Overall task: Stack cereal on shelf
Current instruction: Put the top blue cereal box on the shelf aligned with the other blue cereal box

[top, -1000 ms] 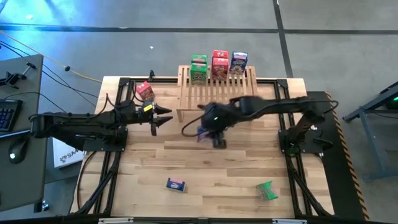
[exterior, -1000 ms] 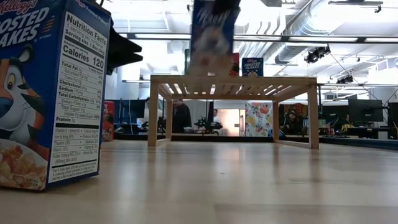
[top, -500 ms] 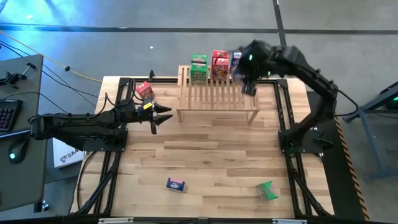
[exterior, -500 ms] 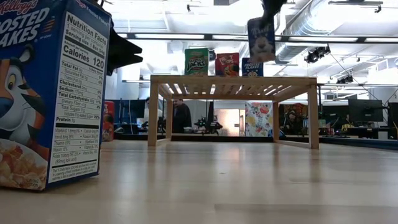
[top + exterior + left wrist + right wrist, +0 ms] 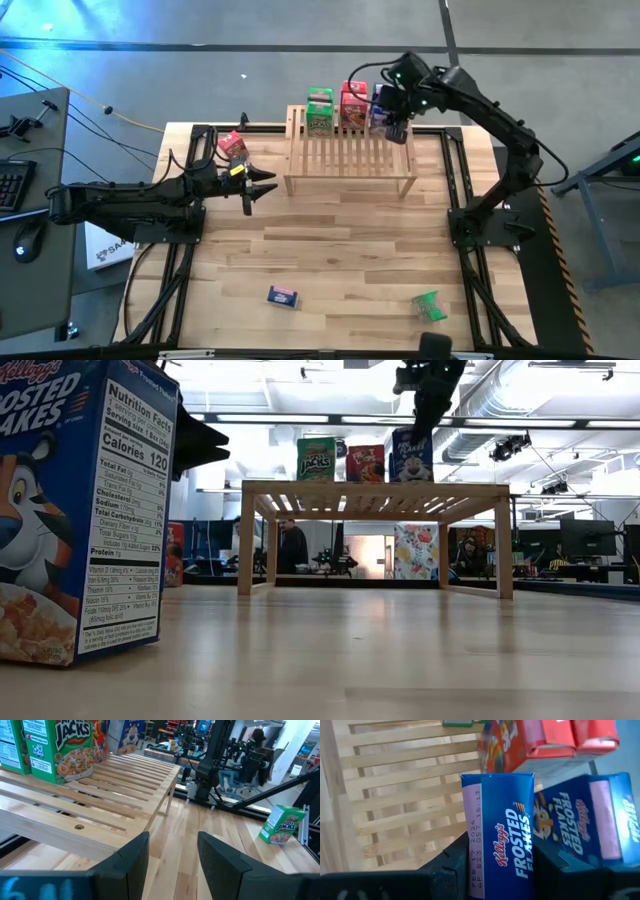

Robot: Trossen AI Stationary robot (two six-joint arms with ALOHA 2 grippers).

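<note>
At lower centre of the high view lie a blue box [image 5: 283, 296] and, to its right, a green box [image 5: 429, 306], both on the table [image 5: 340, 250] and well apart from the shelf [image 5: 350, 155]; we judge them to be waiting for pickup. At middle left the left gripper [image 5: 262, 185] idles just beside the shelf's left end, its fingers [image 5: 127, 860] parted and empty, which keeps it out of the right arm's path. A red box [image 5: 233, 146] stands just behind it. At upper centre the right gripper [image 5: 397, 128] hovers over the shelf's far right corner, clamped on a Frosted Flakes box [image 5: 505, 835]. We see this box held upright just in front of a shelved blue box [image 5: 590, 820], probably to complete the second row. Green [image 5: 319, 110] and red [image 5: 353, 104] boxes fill the back edge.
</note>
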